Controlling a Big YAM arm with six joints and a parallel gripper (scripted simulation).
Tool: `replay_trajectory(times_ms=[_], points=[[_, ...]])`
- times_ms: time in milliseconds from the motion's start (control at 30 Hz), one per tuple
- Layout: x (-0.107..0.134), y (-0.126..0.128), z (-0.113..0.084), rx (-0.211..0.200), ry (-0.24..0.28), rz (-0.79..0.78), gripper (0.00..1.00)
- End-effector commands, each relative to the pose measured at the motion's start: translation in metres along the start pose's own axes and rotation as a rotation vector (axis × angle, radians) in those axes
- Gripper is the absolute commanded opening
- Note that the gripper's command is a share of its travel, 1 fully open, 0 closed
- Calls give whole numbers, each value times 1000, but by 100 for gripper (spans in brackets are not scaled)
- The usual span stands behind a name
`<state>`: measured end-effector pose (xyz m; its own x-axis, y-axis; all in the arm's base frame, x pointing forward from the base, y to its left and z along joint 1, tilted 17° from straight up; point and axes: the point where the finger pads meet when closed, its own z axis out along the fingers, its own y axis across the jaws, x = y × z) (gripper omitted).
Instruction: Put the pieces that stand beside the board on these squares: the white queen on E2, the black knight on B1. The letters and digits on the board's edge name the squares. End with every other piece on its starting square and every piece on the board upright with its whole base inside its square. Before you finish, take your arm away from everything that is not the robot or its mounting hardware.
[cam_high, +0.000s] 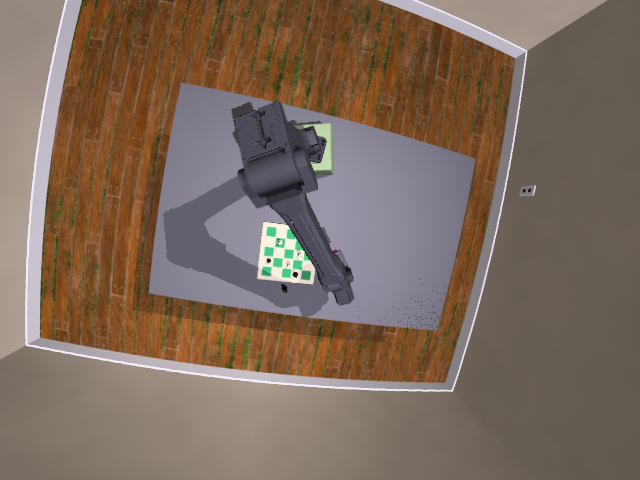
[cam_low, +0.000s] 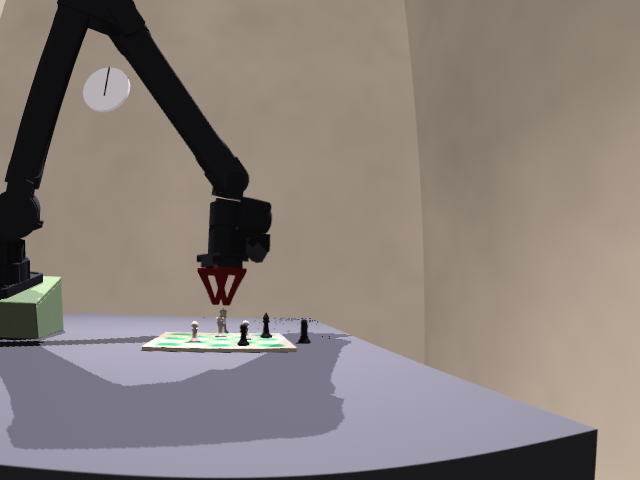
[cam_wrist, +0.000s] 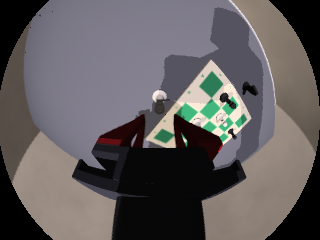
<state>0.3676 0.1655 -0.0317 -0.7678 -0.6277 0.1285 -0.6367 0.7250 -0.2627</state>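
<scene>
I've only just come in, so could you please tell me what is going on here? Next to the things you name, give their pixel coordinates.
A robot arm has its gripper (cam_low: 222, 303) (cam_wrist: 159, 118) partly open above the table, holding nothing. Neither loose piece is placed: the white queen (cam_wrist: 159, 96) stands beside the chessboard (cam_high: 260, 276) (cam_low: 219, 349) (cam_wrist: 198, 90), and the black knight (cam_high: 284, 288) (cam_low: 303, 332) (cam_wrist: 249, 89) stands off another edge.

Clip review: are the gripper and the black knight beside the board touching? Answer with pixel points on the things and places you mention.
Apart. The exterior view shows the red fingers of the gripper (cam_high: 334, 251) (cam_low: 222, 303) (cam_wrist: 159, 120) up and left of the black knight (cam_high: 284, 288) (cam_low: 303, 331) (cam_wrist: 249, 89), wall between.
</scene>
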Motion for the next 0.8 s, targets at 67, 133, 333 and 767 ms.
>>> replay_trajectory(times_ms=[67, 133, 333, 767], points=[[-31, -16, -22, 15, -85, 22, 41], [-31, -16, -22, 15, -85, 22, 41], [-31, -16, -22, 15, -85, 22, 41], [-29, -14, -10, 12, -61, 17, 41]])
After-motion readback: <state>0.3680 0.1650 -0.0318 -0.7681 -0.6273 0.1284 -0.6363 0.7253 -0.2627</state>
